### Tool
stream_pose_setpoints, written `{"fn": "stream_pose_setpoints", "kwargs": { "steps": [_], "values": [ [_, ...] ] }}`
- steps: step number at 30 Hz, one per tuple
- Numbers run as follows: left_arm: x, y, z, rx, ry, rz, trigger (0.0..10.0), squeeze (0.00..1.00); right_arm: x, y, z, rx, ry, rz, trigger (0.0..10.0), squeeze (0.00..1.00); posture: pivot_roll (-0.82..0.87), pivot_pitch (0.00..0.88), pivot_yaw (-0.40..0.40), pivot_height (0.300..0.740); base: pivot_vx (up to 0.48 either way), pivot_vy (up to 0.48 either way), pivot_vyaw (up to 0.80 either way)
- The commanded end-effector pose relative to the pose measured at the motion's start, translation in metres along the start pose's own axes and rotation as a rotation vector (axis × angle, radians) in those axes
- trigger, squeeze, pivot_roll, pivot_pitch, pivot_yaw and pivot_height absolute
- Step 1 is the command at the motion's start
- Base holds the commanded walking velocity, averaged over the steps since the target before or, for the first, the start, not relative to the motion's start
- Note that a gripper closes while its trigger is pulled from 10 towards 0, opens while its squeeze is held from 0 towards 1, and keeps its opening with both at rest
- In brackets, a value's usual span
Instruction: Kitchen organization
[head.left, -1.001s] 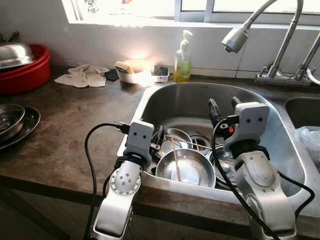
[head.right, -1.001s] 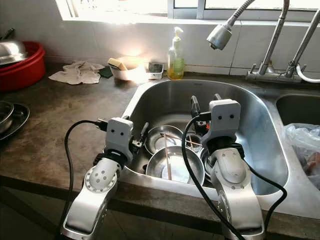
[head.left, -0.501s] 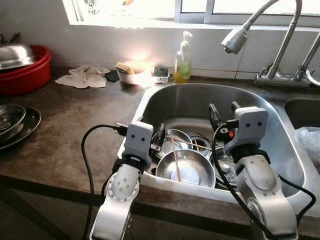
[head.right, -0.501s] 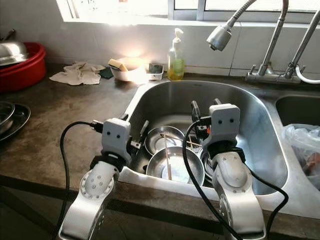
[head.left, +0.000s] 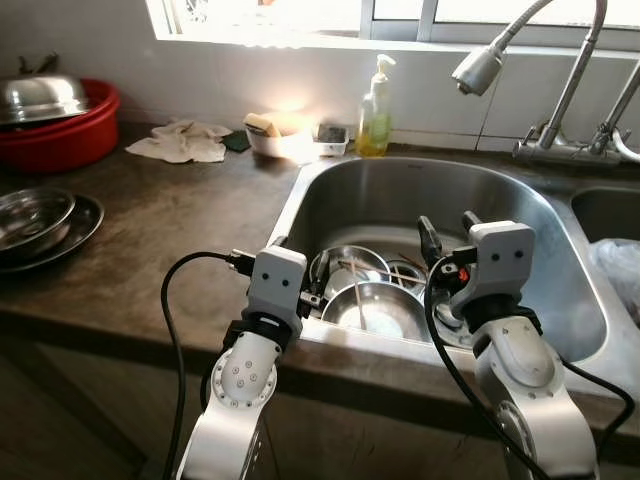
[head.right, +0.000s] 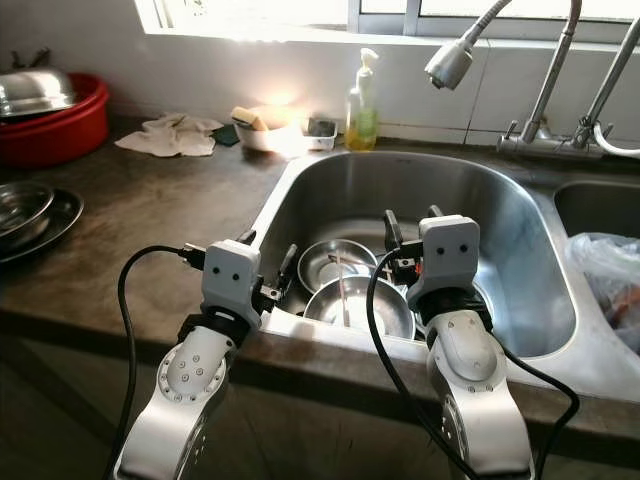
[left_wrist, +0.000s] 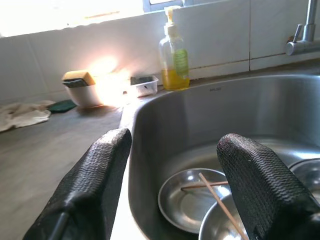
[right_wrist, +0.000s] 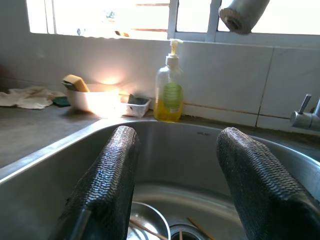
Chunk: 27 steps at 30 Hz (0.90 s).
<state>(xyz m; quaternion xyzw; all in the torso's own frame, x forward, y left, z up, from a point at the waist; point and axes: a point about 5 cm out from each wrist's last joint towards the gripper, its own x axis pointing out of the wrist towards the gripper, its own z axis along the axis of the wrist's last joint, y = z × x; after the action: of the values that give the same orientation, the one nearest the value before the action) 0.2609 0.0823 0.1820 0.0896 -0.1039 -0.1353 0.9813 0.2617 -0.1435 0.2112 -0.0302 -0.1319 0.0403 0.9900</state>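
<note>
The steel sink (head.left: 300, 190) holds a stack of dishes: a shallow steel bowl (head.left: 378, 312) at the front, a smaller steel bowl (head.left: 350, 266) behind it, and thin wooden chopsticks (head.left: 358, 296) lying across them. My left gripper (head.left: 300, 265) hovers at the sink's front left rim, open and empty. Its wrist view looks past both fingers (left_wrist: 95, 175) at the bowls (left_wrist: 187, 200). My right gripper (head.left: 448, 228) is raised above the front of the basin, also open and empty, pointing toward the back wall.
Behind the sink stand a yellow soap bottle (head.left: 376, 110) and a white dish with a sponge (head.left: 275, 140). A cloth (head.left: 185, 142), a red basin (head.left: 60, 135) and steel plates (head.left: 40, 215) sit on the left counter. A spray faucet (head.left: 478, 68) hangs overhead. The right basin holds a plastic bag (head.left: 620, 275).
The whole view has shifted, showing more of the counter's front edge and left side, so the camera moved. Both arms have shifted too, with open fingers.
</note>
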Motion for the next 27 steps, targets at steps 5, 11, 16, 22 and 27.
{"fn": "stream_pose_setpoints", "kwargs": {
  "steps": [5,11,16,22,27],
  "values": [
    [-0.001,-0.002,-0.001,0.018,0.0,-0.01,10.0,0.0,-0.003,-0.001,-0.002,-0.004,0.012,-0.006,10.0,0.0,0.03,0.041,-0.014,0.74,-0.281,0.0,0.0],
    [-0.003,-0.003,-0.002,0.018,0.007,-0.013,10.0,0.0,-0.004,-0.001,-0.004,0.001,0.02,-0.011,10.0,0.0,0.03,0.043,-0.012,0.74,-0.292,0.0,0.0],
    [-0.004,-0.005,-0.003,0.016,0.011,-0.017,10.0,0.0,-0.006,0.0,-0.007,0.004,0.027,-0.01,10.0,0.0,0.03,0.044,-0.01,0.74,-0.299,0.0,0.0],
    [-0.004,-0.005,-0.004,0.017,0.016,-0.018,10.0,0.0,-0.008,0.001,-0.01,0.015,0.038,-0.003,10.0,0.0,0.04,0.048,-0.01,0.74,-0.243,0.0,0.28],
    [-0.005,-0.005,-0.004,0.004,0.023,-0.02,10.0,0.0,-0.011,0.004,-0.014,0.013,0.045,0.008,10.0,0.0,0.04,0.05,-0.009,0.74,0.0,0.0,0.79]
  ]
}}
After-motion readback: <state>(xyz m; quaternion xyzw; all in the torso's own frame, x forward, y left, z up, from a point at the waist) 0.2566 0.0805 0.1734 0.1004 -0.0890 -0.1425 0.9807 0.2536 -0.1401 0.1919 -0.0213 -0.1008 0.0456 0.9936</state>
